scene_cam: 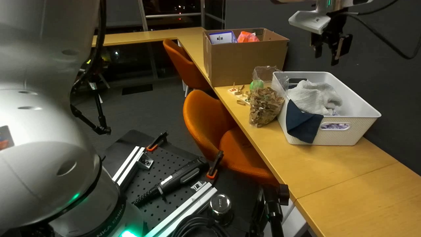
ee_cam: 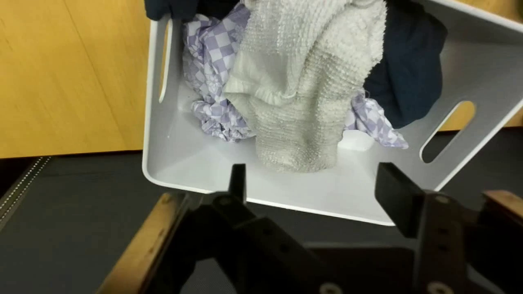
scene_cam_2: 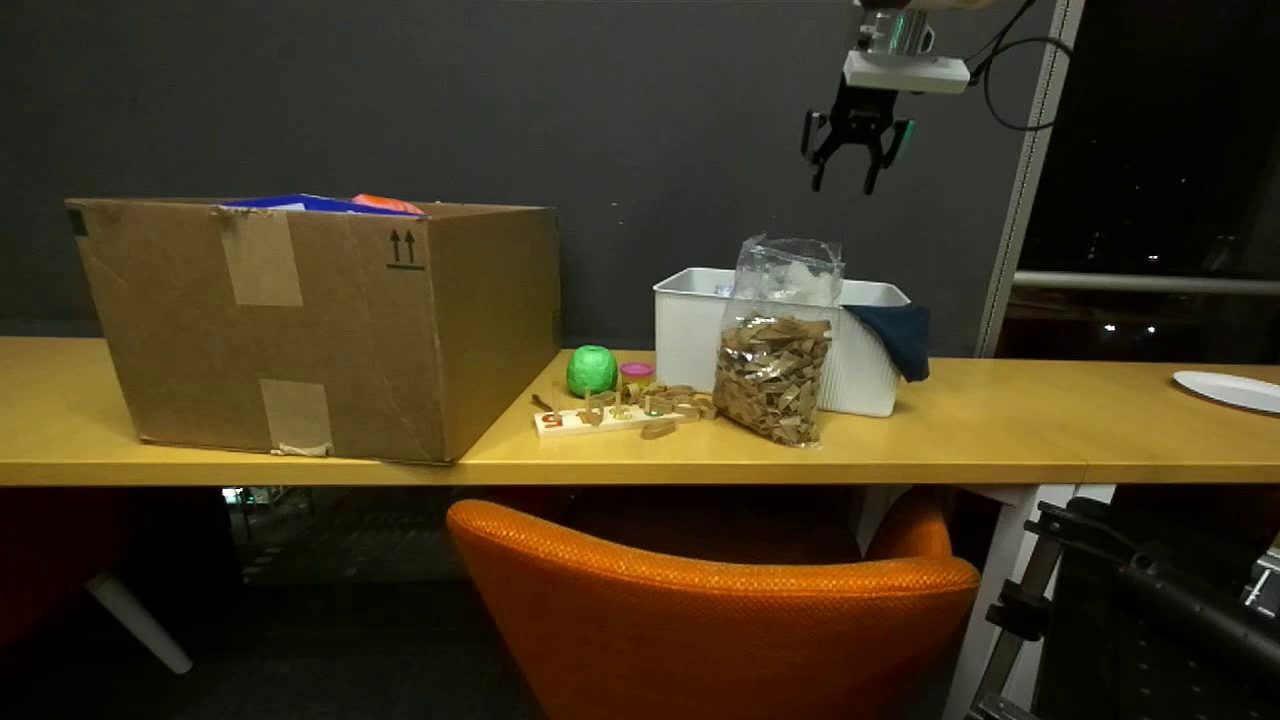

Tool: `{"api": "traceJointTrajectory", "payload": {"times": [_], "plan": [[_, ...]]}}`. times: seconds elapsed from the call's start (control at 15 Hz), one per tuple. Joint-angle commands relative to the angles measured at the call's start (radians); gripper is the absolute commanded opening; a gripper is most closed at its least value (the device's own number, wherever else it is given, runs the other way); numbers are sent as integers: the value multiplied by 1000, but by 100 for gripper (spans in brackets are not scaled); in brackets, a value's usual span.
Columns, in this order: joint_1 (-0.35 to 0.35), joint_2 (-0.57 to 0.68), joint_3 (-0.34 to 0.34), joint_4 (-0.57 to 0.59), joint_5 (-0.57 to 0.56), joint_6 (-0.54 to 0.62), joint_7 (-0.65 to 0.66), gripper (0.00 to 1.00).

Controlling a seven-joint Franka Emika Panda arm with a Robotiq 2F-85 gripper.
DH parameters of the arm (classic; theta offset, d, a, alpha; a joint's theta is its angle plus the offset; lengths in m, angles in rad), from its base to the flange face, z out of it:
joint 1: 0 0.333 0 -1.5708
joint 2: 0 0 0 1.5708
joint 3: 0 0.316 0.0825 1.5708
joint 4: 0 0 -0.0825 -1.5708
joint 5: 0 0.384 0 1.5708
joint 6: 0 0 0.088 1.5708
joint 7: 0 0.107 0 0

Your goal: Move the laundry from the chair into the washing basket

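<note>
The white washing basket [scene_cam: 357, 130] stands on the table and shows in both exterior views [scene_cam_2: 688, 340]. In the wrist view the basket [ee_cam: 196, 161] holds a white towel [ee_cam: 306, 94], a purple checked cloth [ee_cam: 216, 69] and a dark navy cloth [ee_cam: 408, 69]. A navy cloth end [scene_cam: 301, 123] hangs over the basket's rim. The orange chair [scene_cam: 205, 115] is pushed under the table; the part of its seat in view shows only orange fabric. My gripper [scene_cam: 326, 58] is open with nothing between its fingers, well above the basket, also in an exterior view [scene_cam_2: 843, 188].
A clear bag of brown paper strips [scene_cam: 264, 107] stands against the basket. A cardboard box [scene_cam: 246, 61], a green ball [scene_cam_2: 592, 370] and a wooden peg board [scene_cam_2: 590, 420] are on the table. A white plate [scene_cam_2: 1230, 388] lies at its far end. A dark wall rises behind.
</note>
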Motion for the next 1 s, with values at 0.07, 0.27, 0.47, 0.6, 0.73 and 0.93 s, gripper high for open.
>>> {"api": "traceJointTrajectory", "payload": {"times": [0.07, 0.27, 0.47, 0.6, 0.73, 0.93], "plan": [[61, -289, -18, -231, -55, -127, -23, 100], [103, -452, -1, -359, -143, -132, 22, 100], [137, -534, 49, -441, -190, -127, 70, 100], [157, -551, 91, -479, -180, -123, 91, 100], [181, -548, 132, -508, -170, -113, 110, 100], [215, -513, 182, -523, -164, -110, 137, 100]]}}
